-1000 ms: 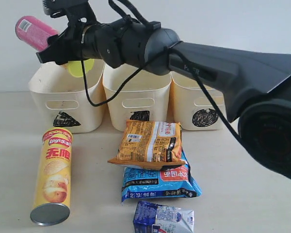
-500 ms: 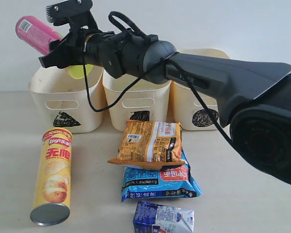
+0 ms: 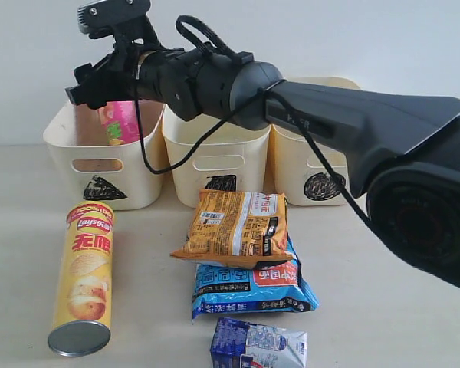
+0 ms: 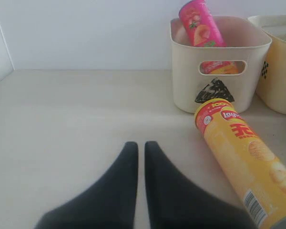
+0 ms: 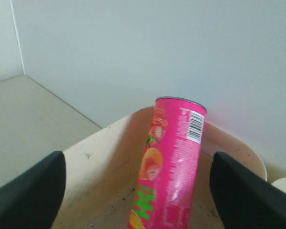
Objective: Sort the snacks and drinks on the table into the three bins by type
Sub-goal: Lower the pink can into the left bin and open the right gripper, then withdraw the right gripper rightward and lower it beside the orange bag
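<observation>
Pink tube [image 3: 121,121] leans inside far-left triangle bin [image 3: 65,152]. Right gripper [image 5: 138,188] above it, jaws spread wide, empty. Left gripper [image 4: 140,148] well above table [image 4: 62,119], jaws pressed together, holding nothing.

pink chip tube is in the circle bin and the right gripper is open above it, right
No, the pink chip tube leans in the bin marked with a triangle, not the circle; the left wrist view shows it. The right gripper is open above it.
</observation>
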You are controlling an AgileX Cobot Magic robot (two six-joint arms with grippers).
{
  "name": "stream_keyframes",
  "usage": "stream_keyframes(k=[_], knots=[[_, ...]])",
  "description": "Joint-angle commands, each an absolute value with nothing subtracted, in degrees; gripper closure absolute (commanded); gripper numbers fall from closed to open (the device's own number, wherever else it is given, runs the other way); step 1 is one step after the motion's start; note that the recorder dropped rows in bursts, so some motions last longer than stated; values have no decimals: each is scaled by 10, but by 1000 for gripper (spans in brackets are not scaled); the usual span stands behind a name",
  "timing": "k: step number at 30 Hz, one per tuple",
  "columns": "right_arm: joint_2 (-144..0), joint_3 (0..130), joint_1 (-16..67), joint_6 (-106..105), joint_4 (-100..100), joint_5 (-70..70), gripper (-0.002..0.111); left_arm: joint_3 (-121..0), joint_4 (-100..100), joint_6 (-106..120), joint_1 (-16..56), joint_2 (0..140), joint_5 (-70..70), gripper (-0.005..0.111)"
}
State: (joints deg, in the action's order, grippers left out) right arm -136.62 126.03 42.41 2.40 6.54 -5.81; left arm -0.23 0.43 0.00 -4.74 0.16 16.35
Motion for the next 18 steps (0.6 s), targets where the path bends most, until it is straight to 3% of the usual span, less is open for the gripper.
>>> stream_keyframes(k=[1,3,7,18], knots=[[-1332,1263,422,29,65,-101,45,0,7,5,-48,0,161,102],[-1321,1263,422,40,65,-152,61,0,7,5,-48,0,161,102],[-1308,1263,422,44,64,-275,109,0,7,5,-48,0,160,102],[-1256,1251,431,38,46,-412,109,0,7,5,-48,0,160,102]])
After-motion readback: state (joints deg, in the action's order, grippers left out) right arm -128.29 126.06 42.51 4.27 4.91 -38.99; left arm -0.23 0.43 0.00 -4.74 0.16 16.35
